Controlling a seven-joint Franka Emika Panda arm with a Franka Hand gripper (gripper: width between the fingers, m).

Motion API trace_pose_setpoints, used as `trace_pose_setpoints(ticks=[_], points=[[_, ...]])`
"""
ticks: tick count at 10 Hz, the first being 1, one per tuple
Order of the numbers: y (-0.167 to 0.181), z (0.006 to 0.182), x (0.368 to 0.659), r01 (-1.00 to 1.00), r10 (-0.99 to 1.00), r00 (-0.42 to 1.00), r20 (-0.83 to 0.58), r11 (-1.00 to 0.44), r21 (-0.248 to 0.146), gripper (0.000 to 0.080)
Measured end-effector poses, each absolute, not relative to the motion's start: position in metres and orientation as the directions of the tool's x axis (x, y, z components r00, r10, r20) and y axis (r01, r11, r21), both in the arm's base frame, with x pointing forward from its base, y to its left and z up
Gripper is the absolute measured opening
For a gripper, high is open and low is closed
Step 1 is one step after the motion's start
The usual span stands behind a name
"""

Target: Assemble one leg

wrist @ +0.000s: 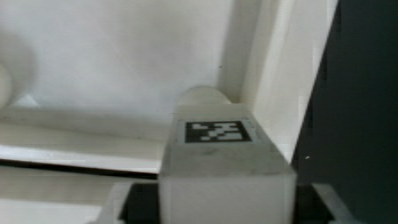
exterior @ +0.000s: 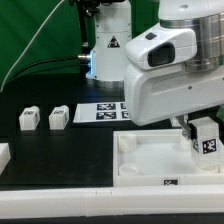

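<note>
My gripper (exterior: 205,133) is shut on a leg (exterior: 208,140), a small white block with a black-and-white tag on its face. I hold it upright at the corner of the large white tray (exterior: 145,162) on the exterior view's right. In the wrist view the leg (wrist: 217,150) fills the space between my fingers (wrist: 139,203), and its far end points into the corner of the tray (wrist: 107,110) by the raised rim. I cannot tell whether it touches the tray. Two more legs (exterior: 28,119) (exterior: 59,117) lie on the black table at the exterior view's left.
The marker board (exterior: 106,110) lies on the table behind the tray. A white part (exterior: 3,155) shows at the exterior view's left edge. A white strip (exterior: 60,205) runs along the front. The robot's base (exterior: 105,50) stands at the back.
</note>
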State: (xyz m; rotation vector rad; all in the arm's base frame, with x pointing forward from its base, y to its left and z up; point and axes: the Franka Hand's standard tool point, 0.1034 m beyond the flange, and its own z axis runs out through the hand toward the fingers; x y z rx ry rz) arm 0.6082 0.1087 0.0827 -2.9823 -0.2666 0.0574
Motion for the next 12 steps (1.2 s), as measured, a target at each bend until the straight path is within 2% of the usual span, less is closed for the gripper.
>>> trace_pose_setpoints(ticks=[3,7,9,12], points=[[0.1087,0.0827,0.6082,0.132,0.138,0.99,-0.031,-0.98,-0.148,0.0291],[0.1089,0.0818,0.6085,-0.351,-0.346,0.936,-0.059,-0.926,-0.138,0.0291],[0.1097,0.0818,0.6085,-0.588,-0.582,0.809,-0.089,-0.801,-0.113,0.0292],[0.1102,0.0815,0.609,-0.814,-0.806,0.581,-0.113,-0.576,-0.076,0.0292]])
